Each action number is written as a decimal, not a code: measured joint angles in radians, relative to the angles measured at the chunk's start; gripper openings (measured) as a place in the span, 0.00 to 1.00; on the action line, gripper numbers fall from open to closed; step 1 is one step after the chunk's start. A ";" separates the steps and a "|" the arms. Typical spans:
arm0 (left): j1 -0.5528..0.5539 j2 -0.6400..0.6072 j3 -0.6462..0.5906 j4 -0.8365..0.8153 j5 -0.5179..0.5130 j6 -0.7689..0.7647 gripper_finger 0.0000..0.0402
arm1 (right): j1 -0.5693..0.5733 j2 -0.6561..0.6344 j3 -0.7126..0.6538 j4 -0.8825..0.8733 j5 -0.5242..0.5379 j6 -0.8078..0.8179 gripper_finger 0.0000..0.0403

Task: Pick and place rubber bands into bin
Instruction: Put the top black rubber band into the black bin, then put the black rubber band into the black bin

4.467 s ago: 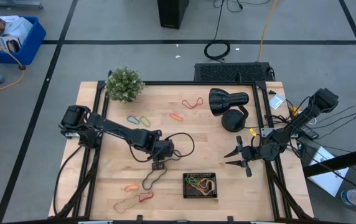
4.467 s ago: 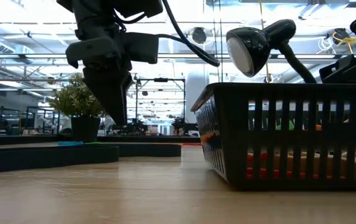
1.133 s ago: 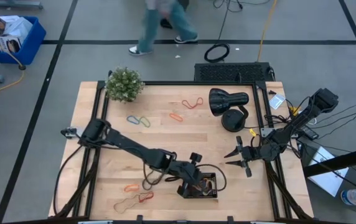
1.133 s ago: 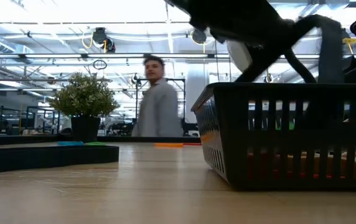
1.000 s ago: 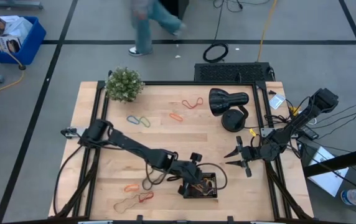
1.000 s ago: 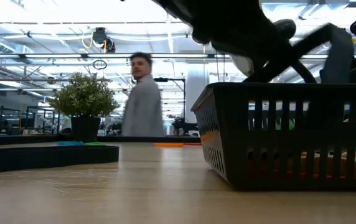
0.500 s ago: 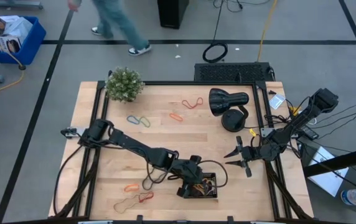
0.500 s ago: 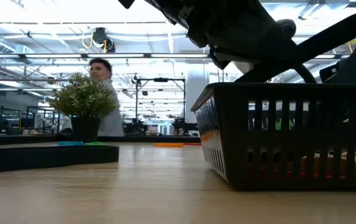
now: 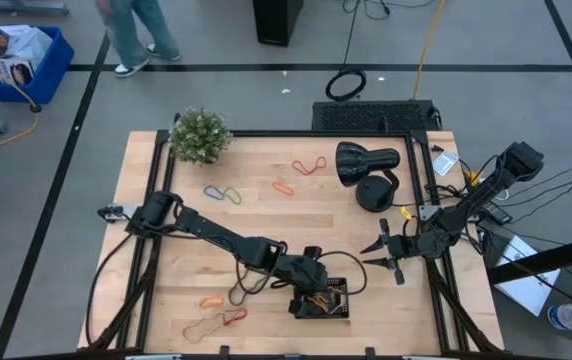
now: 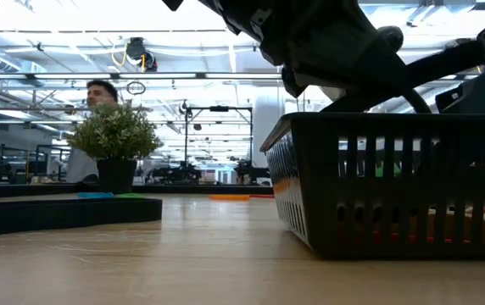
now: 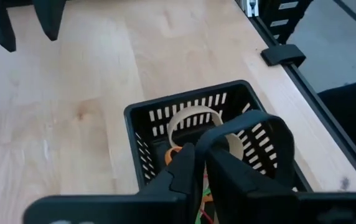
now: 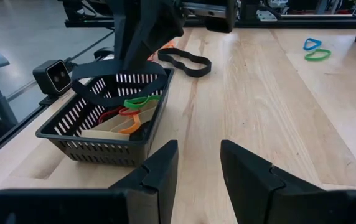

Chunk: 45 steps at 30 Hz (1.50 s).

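My left gripper (image 9: 311, 292) is over the black bin (image 9: 344, 312), shut on a black rubber band (image 11: 281, 134). The right wrist view shows this band (image 12: 84, 87) as an open loop at the height of the bin's rim (image 12: 97, 149). Tan, orange, green and red bands (image 12: 128, 115) lie inside the bin. A long dark wavy loop (image 9: 241, 290) lies on the table left of the bin. My right gripper (image 9: 379, 252) is open and empty at the table's right side. My left gripper pinches the black band at one spot on its loop (image 11: 212, 138) between its two fingers. The fingers slant down from the table's left side. The band spreads out as an open loop over the bin's inside; whether it touches the rim or the bands below, I cannot tell.
Loose bands lie on the table: red (image 9: 309, 165), orange (image 9: 283, 187), coloured ones (image 9: 222, 193), orange (image 9: 209, 301), and red and tan (image 9: 216, 320). A black lamp (image 9: 366, 165) and a plant (image 9: 200, 135) stand at the far side. A person (image 9: 136, 30) walks beyond the table.
My left gripper has carried the black band from left of the bin to over it. The person beyond the table's far edge has walked toward the left.
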 joint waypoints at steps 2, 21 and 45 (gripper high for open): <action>0.000 0.000 0.000 -0.001 0.000 0.014 0.15 | 0.000 0.000 0.000 0.000 0.000 0.000 0.29; -0.002 -0.048 0.000 -0.068 0.063 0.000 0.58 | 0.000 0.000 0.000 0.000 0.000 0.000 0.29; -0.003 -0.418 -0.030 -1.012 -0.087 -0.285 0.61 | 0.000 0.000 0.000 0.015 0.000 -0.001 0.29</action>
